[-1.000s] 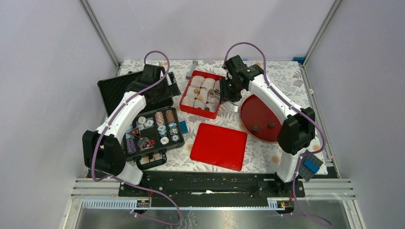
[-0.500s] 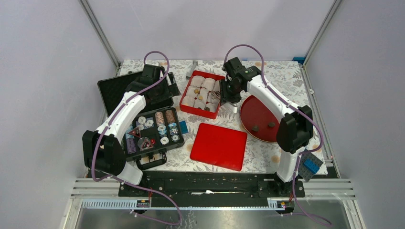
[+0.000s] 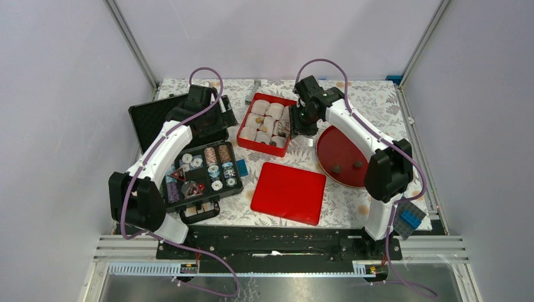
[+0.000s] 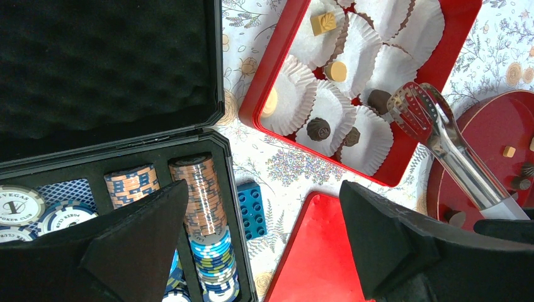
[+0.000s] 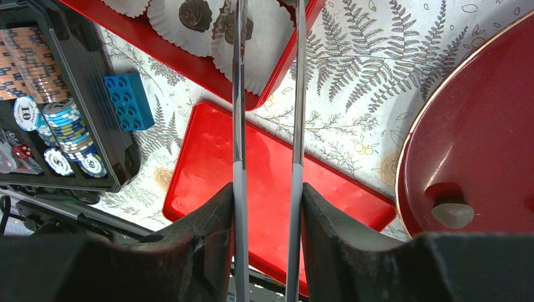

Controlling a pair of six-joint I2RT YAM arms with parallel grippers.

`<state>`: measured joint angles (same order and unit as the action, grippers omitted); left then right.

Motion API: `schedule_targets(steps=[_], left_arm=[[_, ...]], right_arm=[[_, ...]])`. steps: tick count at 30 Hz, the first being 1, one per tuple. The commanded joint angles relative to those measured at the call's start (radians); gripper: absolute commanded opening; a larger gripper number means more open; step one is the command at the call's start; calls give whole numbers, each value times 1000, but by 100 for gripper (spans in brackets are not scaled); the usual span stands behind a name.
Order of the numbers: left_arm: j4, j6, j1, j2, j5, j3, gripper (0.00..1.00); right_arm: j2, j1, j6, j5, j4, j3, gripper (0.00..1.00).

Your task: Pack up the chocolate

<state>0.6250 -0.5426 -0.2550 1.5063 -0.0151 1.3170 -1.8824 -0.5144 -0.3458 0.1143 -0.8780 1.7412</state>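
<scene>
The red box (image 3: pixel 286 146) holds white paper cups, and several of them have chocolate in them: tan pieces (image 4: pixel 323 22) and dark pieces (image 4: pixel 318 129). My right gripper (image 3: pixel 296 126) is shut on metal tongs (image 4: pixel 441 135). The tongs' arms (image 5: pixel 238 94) stand apart and reach over the box's near right corner, above a cup with a dark chocolate (image 5: pixel 247 28). More chocolate (image 3: pixel 337 168) lies on the dark red round plate (image 3: pixel 343 141). My left gripper (image 4: pixel 261 239) is open and empty, hovering between the black case and the box.
A flat red lid (image 3: pixel 288 192) lies in front of the box. An open black case of striped chips (image 3: pixel 201 173) stands at the left, with a small blue brick (image 3: pixel 242 167) beside it. Another blue brick (image 3: pixel 410 218) sits by the right arm's base.
My right gripper with the tongs has shifted slightly at the box's right edge. The left arm has not moved.
</scene>
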Motion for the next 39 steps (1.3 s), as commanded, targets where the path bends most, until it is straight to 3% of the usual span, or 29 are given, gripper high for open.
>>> schedule_targets(steps=[1,8,11,16,21,27,39], left_arm=[[-53,11,7,-29,11,10,99],[-53,11,7,-24,11,13,99],[-53,11,7,-22,11,15,99],[-53,12,7,-25,12,14,99],[-53,14,7,-32,10,3,99],[-53,9,7,-22,1,7,99],[-53,17,7,-21,-9,23,99]], right_arm=[[7,-2,-8,-19,20,11,44],[41,-3,-6,-43,17,74,23],[73,-3,0,-89,5,107,18],[208,58,43,-291,22,6,19],[410,279,3,-266,71,-228,21],[514,459,21,-225,65,-463,28],[511,562,34,-156,99,-582,42]])
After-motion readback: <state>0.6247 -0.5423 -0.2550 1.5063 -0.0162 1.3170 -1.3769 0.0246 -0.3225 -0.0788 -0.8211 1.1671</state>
